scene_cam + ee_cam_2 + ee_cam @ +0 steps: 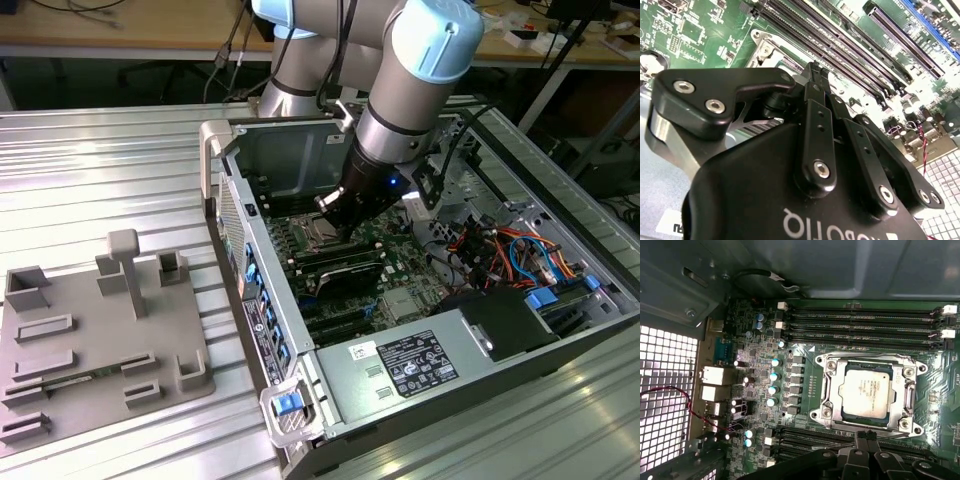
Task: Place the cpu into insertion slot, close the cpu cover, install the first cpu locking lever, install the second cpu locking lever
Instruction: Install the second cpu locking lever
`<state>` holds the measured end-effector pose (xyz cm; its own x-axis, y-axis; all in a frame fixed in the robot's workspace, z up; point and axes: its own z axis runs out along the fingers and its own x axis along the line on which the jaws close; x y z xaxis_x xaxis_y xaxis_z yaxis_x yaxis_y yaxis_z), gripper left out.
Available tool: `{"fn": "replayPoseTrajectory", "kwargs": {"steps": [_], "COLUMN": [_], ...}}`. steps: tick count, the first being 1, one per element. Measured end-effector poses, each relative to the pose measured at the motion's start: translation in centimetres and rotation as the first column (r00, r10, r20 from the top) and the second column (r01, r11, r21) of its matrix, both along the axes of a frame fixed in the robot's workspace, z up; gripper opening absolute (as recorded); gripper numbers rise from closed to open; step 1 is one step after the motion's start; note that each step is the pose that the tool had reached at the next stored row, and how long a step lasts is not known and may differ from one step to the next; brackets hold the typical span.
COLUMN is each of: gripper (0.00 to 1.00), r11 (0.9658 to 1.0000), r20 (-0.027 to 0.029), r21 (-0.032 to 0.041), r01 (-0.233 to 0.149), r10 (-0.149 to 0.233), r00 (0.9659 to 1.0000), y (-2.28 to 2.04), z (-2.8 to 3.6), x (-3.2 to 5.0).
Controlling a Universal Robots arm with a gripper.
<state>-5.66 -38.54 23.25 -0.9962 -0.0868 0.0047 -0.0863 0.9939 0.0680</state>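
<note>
I've got one open PC case (420,330) on the ribbed metal tabletop (100,170), one green motherboard (805,365) inside it. One grey fixture plate (90,340) sits beside the case. Using the insertion slot (827,412) as landmark: one cpu (865,390) lies seated in it, one cpu cover (910,392) frames the chip, flat down around it. Memory slots run in two banks, one either side of the slot. My one hand (867,435) hovers at the slot's edge, fingers pinched together, gripping nothing.
</note>
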Motion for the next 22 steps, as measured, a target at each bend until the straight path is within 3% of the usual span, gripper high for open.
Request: {"fn": "replayPoseTrajectory", "kwargs": {"steps": [1,7,10,13,22], "gripper": [0.11,0.11,0.11,0.11,0.11], "r11": [1.0,1.0,1.0,1.0,1.0], "r20": [-0.0001,-0.0036,-0.0091,-0.0094,-0.0132], "r21": [-0.0001,-0.0018,-0.0068,-0.0073,-0.0073], "r01": [0.0,0.0,0.0,0.0,0.0], "r10": [0.0,0.0,0.0,0.0,0.0], "r00": [1.0,1.0,1.0,1.0,0.9999], "y": [0.01,-0.07,-0.35,-0.55,-0.56], "z": [0.27,0.46,0.46,0.46,0.44], "x": [0.0,0.17,0.3,0.27,-0.6]}}
